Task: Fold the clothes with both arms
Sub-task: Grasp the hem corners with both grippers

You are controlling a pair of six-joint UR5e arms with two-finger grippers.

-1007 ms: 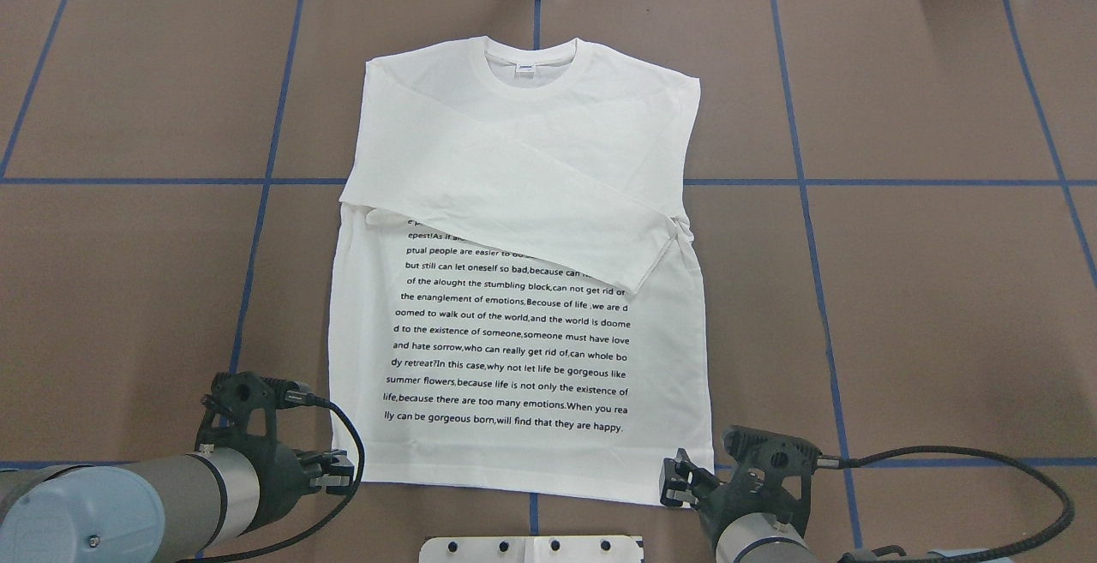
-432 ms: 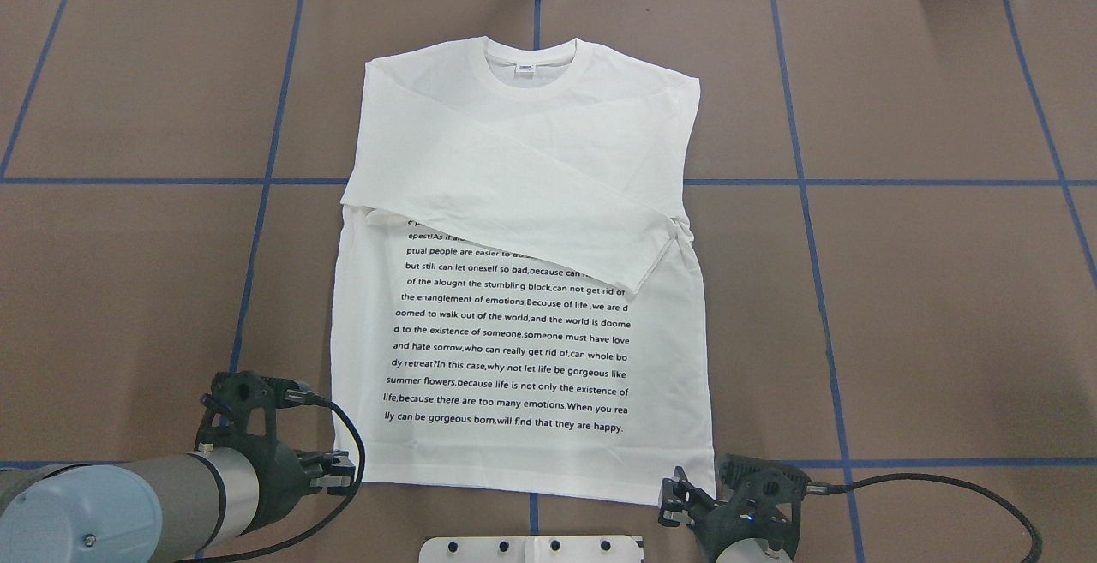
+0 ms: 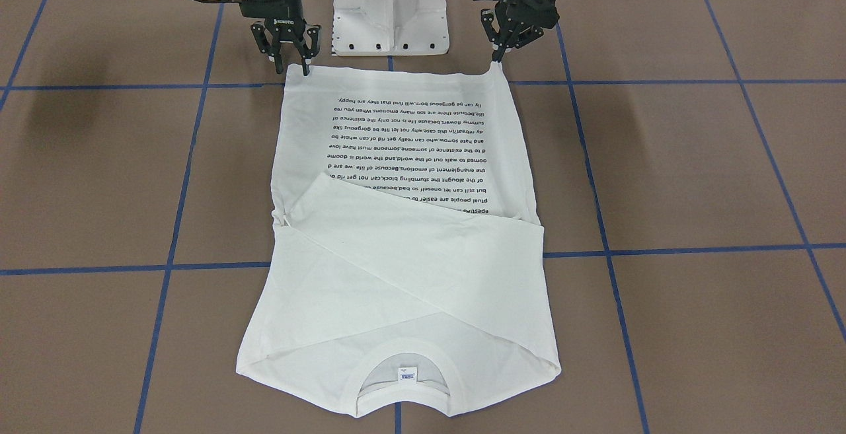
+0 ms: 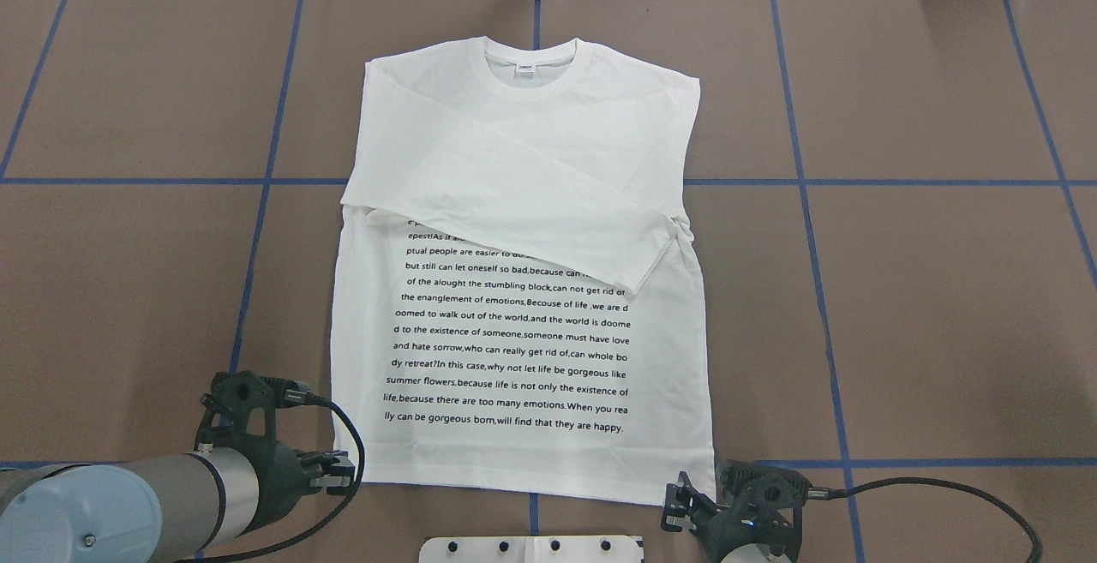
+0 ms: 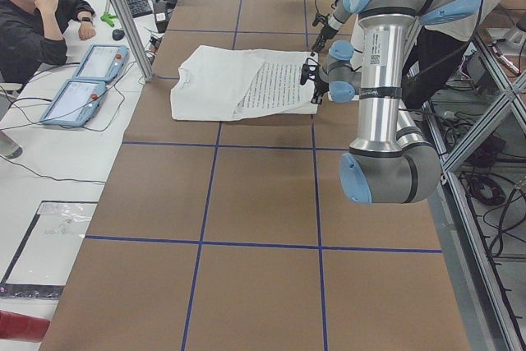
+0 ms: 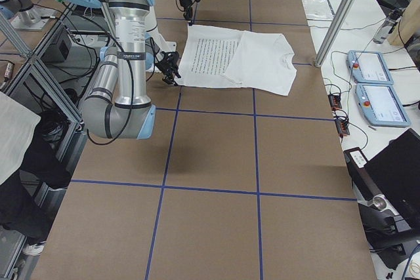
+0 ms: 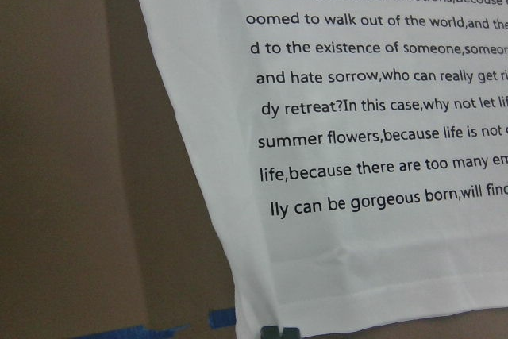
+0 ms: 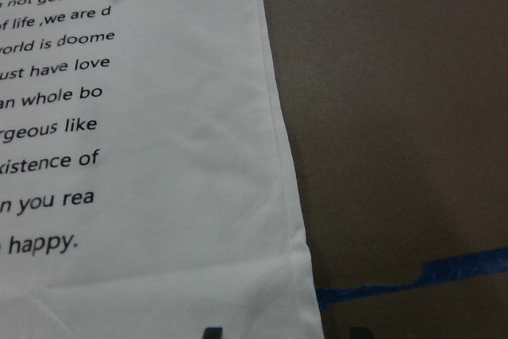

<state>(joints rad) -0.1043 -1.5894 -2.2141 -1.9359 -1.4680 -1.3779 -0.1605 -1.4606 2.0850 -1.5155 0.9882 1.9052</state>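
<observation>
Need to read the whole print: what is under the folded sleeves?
The folded sleeves lie across the T-shirt chest, over the top of the printed text: its uppermost visible lines are cut off by the sleeve edge. Whether more lines lie higher up cannot be seen.

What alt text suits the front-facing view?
A white long-sleeved T-shirt lies flat on the brown table, sleeves folded across, collar nearest the camera. The left gripper and right gripper sit at its two hem corners.
</observation>
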